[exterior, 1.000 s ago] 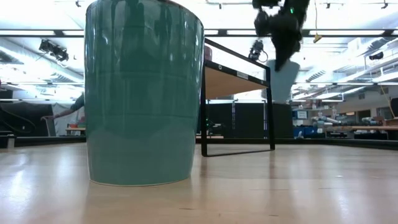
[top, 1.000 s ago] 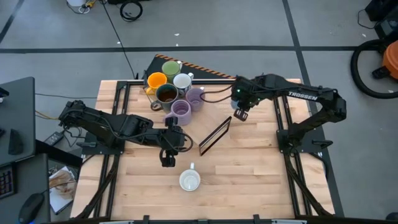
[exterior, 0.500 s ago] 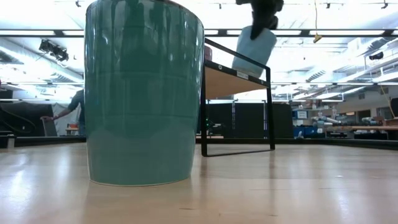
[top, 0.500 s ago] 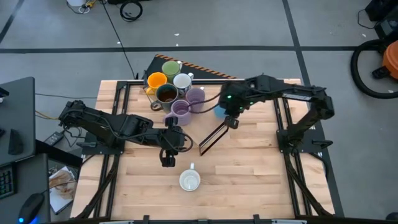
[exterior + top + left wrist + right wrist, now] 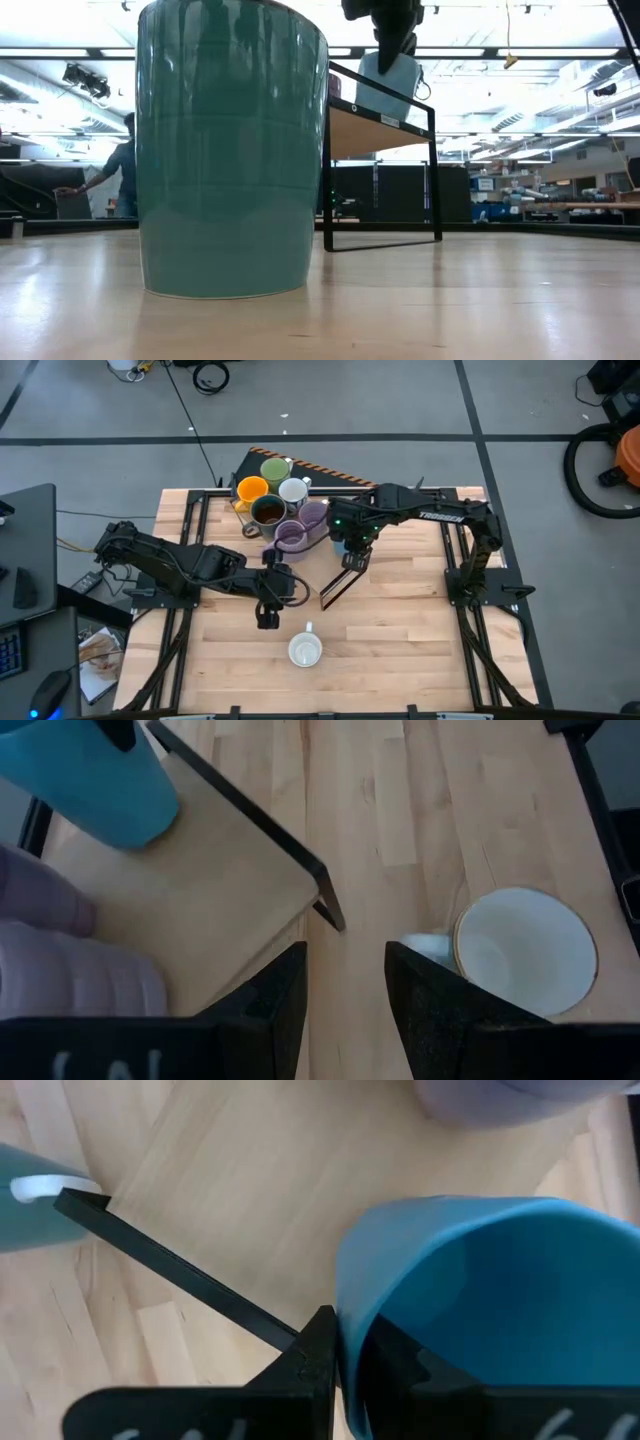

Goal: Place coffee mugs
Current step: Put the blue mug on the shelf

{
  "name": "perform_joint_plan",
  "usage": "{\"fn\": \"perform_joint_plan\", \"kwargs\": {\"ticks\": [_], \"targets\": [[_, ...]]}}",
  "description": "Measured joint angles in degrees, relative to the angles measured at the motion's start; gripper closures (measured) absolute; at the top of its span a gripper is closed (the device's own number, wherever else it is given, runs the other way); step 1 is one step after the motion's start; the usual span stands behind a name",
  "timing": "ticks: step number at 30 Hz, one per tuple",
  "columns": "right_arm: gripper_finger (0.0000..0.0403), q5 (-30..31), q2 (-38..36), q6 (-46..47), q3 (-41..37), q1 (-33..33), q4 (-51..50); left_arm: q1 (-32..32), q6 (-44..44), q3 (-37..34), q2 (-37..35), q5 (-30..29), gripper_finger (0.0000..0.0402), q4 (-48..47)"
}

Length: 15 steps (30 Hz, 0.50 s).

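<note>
Left arm: lies across the left half of the bench (image 5: 400, 630), its left tool (image 5: 268, 610) near the middle, just left of the teal mug.
Left tool: released, fingers (image 5: 275, 995) parted with nothing between them, above bare wood.
Teal mug: teal mug with a white inside (image 5: 304, 650) stands upright alone near the front edge, well apart from the others; it also shows beyond the left tool's fingers in the left wrist view (image 5: 525, 950).
Mug cluster: at the back of the bench, orange mug (image 5: 251, 489), green mug (image 5: 274, 469), a white mug (image 5: 293, 491), dark brown mug (image 5: 267, 511) and two lavender mugs (image 5: 291, 537) (image 5: 314, 514) stand close together.
Shelf: small wooden shelf with a black frame (image 5: 345, 580) stands mid-bench, just right of the cluster.
Right tool: right tool (image 5: 352, 538) is clenched on the rim of the blue mug (image 5: 490, 1290), held tilted in the air above the shelf, beside the lavender mugs.
Low view: a teal mug (image 5: 232, 150) fills the near left; the blue mug (image 5: 388, 85) hangs over the shelf frame (image 5: 432, 170).
</note>
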Motion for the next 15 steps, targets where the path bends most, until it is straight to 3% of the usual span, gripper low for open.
{"fn": "perform_joint_plan", "kwargs": {"ticks": [9,15], "targets": [[0.0363,-2.2,0.5,-0.2,0.1,0.0,0.2,0.0,-1.3,0.0,0.0,0.0,0.026,-1.5],[0.0325,-2.3,0.5,-0.3,0.0,0.0,2.0,0.0,-1.3,0.0,0.0,0.0,0.026,-1.6]]}}
